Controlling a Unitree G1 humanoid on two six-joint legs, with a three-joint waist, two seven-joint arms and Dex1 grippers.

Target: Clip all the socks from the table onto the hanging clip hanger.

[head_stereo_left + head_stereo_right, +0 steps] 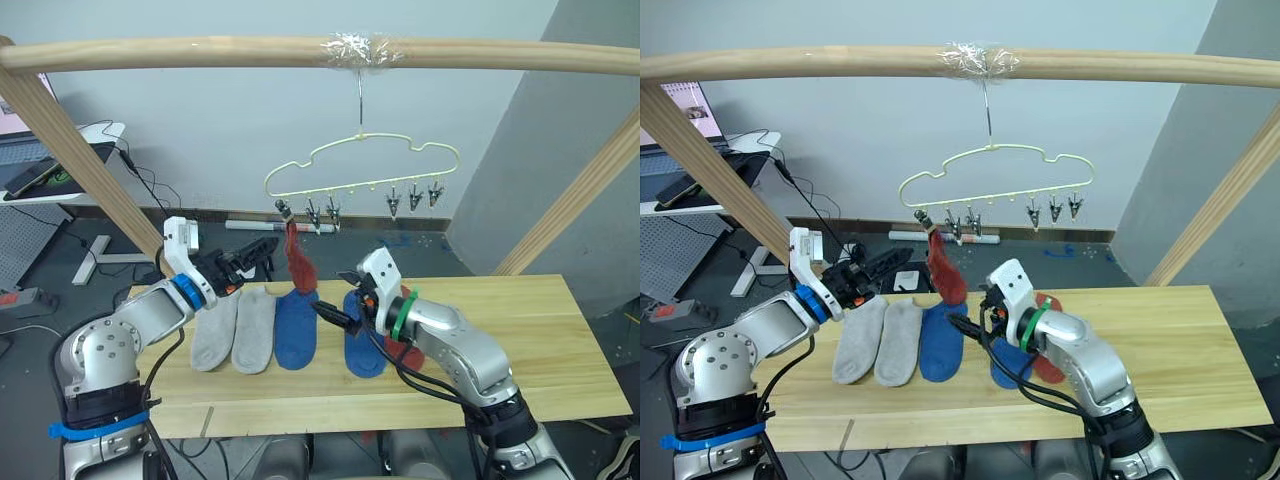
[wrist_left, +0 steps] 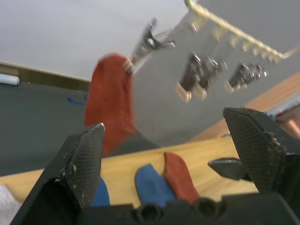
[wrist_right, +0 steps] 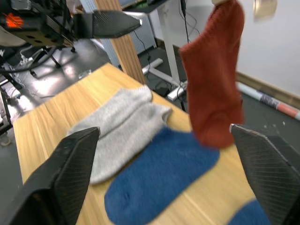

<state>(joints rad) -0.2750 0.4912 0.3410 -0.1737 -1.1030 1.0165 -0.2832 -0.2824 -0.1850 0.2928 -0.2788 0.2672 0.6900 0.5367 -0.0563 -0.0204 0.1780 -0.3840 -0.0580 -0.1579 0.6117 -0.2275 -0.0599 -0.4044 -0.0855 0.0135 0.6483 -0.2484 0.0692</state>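
Observation:
The pale clip hanger (image 1: pixel 362 160) hangs by its hook from the wooden pole. One rust red sock (image 1: pixel 298 264) dangles from its leftmost clip (image 1: pixel 283 210); the other clips (image 1: pixel 413 197) hold nothing. On the table (image 1: pixel 545 340) lie two light grey socks (image 1: pixel 236 330), two blue socks (image 1: pixel 296 330) side by side, and a second rust red sock (image 1: pixel 408 352) partly under my right arm. My left gripper (image 1: pixel 266 252) is open, just left of the hanging sock. My right gripper (image 1: pixel 338 296) is open below and right of it, above the blue socks.
A round wooden pole frame (image 1: pixel 200 50) spans overhead, with slanted poles at the left (image 1: pixel 80 160) and right (image 1: pixel 585 195). A desk with cables stands behind on the left. The table's far right part is bare wood.

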